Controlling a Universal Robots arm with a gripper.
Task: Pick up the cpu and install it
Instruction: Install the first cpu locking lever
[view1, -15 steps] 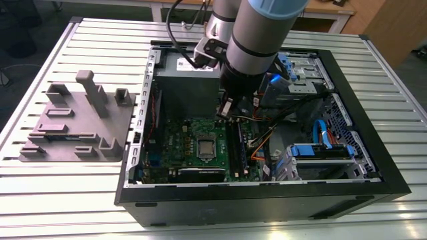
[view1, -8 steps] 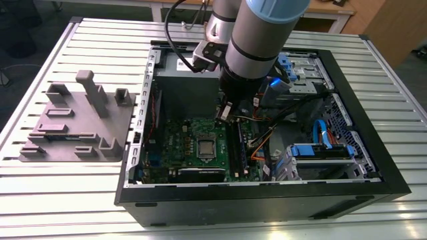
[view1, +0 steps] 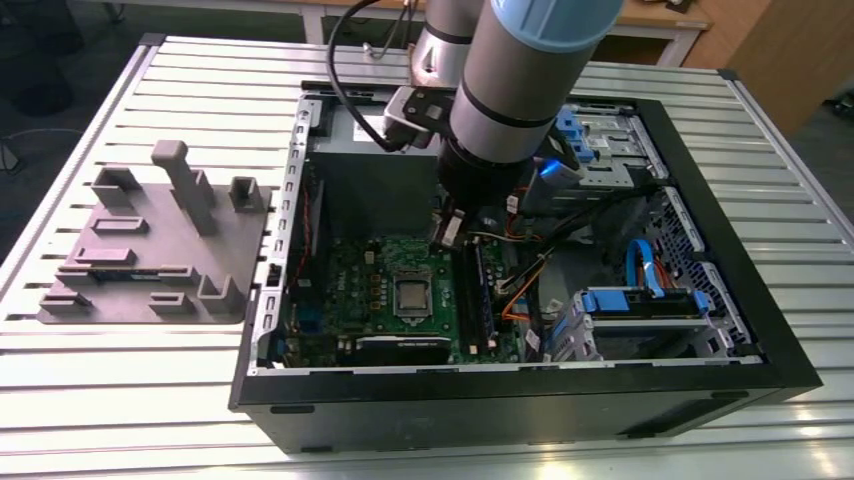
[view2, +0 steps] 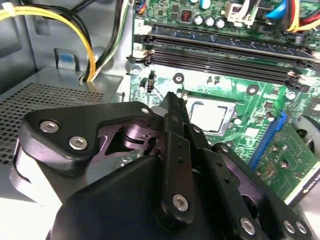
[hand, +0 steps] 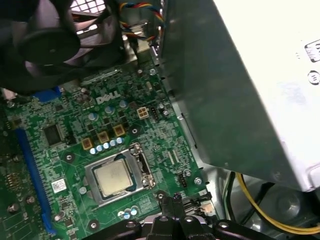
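Observation:
The cpu (view1: 414, 293) (view2: 207, 115) (hand: 112, 178) lies flat in the metal-framed socket in the middle of the green motherboard (view1: 367, 270), its silvery top showing. My gripper (view1: 447, 230) (view2: 171, 100) (hand: 172, 199) hangs inside the open computer case, a short way above the board and just beside the socket, toward the grey power supply. Its black fingers are pressed together with nothing between them. It is not touching the cpu.
The grey power supply box (view1: 374, 180) (hand: 240, 90) stands close beside the gripper, with yellow and black cables (view2: 75, 30) next to it. Memory slots (view2: 220, 55), a black fan (hand: 50, 45) and blue drive bays (view1: 641, 300) surround the socket. A grey fixture plate (view1: 154, 250) lies at the exterior view's left.

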